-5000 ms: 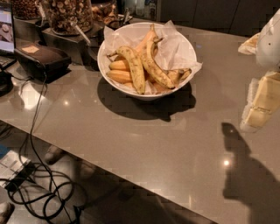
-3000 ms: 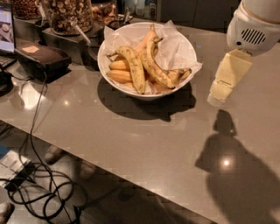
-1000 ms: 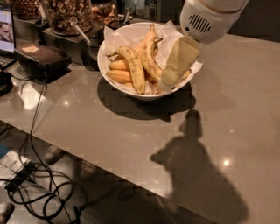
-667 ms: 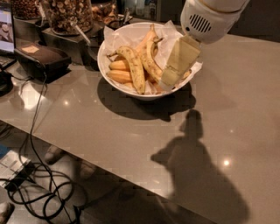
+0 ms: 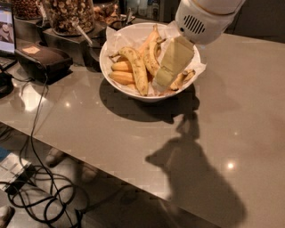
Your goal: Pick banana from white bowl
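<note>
The white bowl (image 5: 116, 87) stands at the back of the grey countertop, lined with crumpled white paper. It holds several bananas. The curved, brown-speckled banana (image 5: 183, 79) with a dark stem lies along the bowl's right side, mostly hidden behind the gripper. A longer speckled banana (image 5: 137, 71) lies across the middle. Smooth orange-yellow bananas (image 5: 121, 67) lie to its left. My gripper (image 5: 164, 79), cream-coloured under a white wrist housing (image 5: 200, 20), hovers above the right half of the bowl, its tip over the curved banana.
Glass jars of nuts (image 5: 71, 13) stand behind the bowl at the back left. A black box (image 5: 42, 60) and a laptop screen (image 5: 6, 26) sit at the left. Cables (image 5: 40, 191) lie on the floor beyond the countertop's front-left edge (image 5: 89, 153).
The gripper has travelled from the right edge of the view leftward across the countertop to the bowl, and in the last second has shifted slightly further left above it.
</note>
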Robot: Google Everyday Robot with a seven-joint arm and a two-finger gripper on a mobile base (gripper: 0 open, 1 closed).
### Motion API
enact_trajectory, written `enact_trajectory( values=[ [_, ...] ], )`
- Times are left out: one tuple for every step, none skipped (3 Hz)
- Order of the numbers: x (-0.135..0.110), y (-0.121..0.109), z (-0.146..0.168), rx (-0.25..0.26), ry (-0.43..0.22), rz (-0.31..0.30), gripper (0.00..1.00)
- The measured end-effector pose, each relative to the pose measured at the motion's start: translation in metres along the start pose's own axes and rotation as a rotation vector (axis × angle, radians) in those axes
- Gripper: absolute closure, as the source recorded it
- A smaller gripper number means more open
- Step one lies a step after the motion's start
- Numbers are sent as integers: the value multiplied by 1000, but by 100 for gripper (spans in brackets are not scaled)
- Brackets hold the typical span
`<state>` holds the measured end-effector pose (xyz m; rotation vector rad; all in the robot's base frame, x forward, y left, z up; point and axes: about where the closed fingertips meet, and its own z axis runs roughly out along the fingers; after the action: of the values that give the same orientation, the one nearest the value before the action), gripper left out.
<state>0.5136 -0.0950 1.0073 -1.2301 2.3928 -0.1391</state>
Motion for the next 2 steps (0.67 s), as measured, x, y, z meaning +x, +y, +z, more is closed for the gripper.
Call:
enact_trajectory(
  values=[
    [-11, 2, 5, -5, 0, -1, 0],
    [-18, -2, 15, -10, 19, 17, 0]
  ],
)
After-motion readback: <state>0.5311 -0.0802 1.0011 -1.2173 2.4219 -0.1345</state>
